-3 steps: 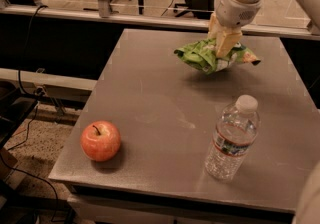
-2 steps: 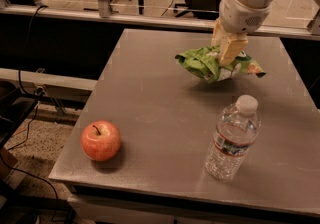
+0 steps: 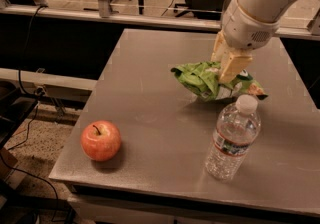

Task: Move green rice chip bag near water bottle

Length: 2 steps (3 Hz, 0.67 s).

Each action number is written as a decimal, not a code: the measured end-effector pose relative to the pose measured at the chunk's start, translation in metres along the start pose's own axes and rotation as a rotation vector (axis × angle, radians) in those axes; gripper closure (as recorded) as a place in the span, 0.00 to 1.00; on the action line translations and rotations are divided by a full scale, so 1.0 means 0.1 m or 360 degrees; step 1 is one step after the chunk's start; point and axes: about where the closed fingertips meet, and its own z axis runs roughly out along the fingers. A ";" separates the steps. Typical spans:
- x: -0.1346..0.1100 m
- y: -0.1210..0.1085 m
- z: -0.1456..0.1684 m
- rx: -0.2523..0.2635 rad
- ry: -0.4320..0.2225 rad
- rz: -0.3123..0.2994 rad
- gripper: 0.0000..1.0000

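**Green bag held just behind the bottle**

A flat grey metal-topped table (image 3: 150,93) fills most of the camera view. From the upper right, a thick white robot arm (image 3: 260,3) is lowered over the far half of the table. Its beige two-finger gripper (image 3: 223,68) is clamped on the top of the crinkled bright green foil rice chip bag (image 3: 200,80), which is pinched between the fingers. The bag is carried low over the table, right of centre. Whether its underside touches the surface cannot be told, though a shadow is cast beneath it.

The long axis of the bag runs across the table, from left to right in the view. The clear ribbed plastic water bottle (image 3: 232,140), with its white cap and red-and-white label band, stands upright nearer the front edge. It is just in front of the bag's right end. A short move toward the front edge is therefore judged to be all that remains, with care needed so that the bottle is not tipped. A red-orange apple (image 3: 101,140) sits well apart at the front left corner.
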 end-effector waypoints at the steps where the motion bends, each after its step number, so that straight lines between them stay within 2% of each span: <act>1: -0.10 0.21 0.00 -0.0030 -0.0041 0.0004 1.00; 2: -0.14 0.37 0.07 -0.0065 -0.0069 0.0037 0.83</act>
